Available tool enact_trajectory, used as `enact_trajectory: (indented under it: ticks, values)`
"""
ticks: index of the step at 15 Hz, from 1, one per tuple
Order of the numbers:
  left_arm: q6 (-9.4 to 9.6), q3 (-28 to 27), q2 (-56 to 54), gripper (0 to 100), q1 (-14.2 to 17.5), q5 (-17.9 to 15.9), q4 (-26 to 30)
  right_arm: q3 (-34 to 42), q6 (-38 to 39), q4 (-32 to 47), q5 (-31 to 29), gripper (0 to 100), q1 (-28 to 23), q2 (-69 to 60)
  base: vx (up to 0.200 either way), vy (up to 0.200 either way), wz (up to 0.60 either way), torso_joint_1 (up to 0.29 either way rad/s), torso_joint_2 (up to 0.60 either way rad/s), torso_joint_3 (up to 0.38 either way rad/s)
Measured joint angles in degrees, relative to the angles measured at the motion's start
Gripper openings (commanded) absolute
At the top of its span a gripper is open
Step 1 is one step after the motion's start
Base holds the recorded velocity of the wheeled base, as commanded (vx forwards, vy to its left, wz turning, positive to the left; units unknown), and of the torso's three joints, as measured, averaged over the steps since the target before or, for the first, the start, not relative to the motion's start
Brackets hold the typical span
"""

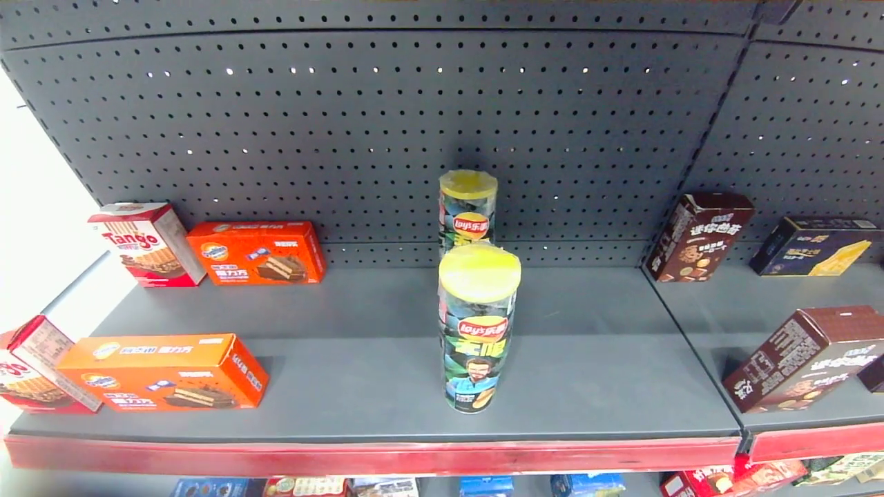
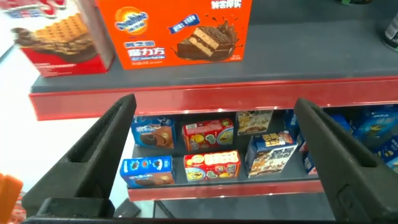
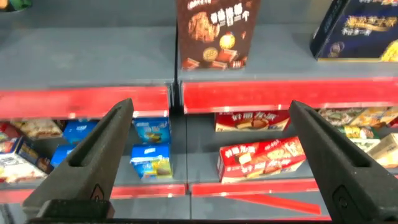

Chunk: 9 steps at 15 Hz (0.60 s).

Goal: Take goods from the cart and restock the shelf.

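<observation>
Two tall chip cans with yellow lids stand upright mid-shelf, one near the front and one behind it by the pegboard. The dark grey shelf has a red front strip. My left gripper is open and holds nothing; it sits in front of the red shelf edge, below an orange biscuit box and a wafer box. My right gripper is open and holds nothing, facing the shelf edge under a brown cookie box and a dark blue box.
Orange boxes and red-white wafer boxes line the shelf's left side. Brown boxes and a dark blue box stand on the adjoining right bay. Bare shelf lies either side of the cans. The lower shelf is packed with goods.
</observation>
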Motion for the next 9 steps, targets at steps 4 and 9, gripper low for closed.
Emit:
enact_trajectory:
  ticks: [4,9]
  values:
    - [0.29,0.0,0.0,100,0.0,-0.2,0.0,0.0,0.0,0.0,0.0,100,0.0,0.0,0.0,0.0,0.0,0.0,0.0,0.0]
    - [0.05,0.0,0.0,100,0.0,-0.1,0.0,0.0,0.1,0.0,0.0,100,0.0,0.0,0.0,0.0,0.0,0.0,0.0,0.0]
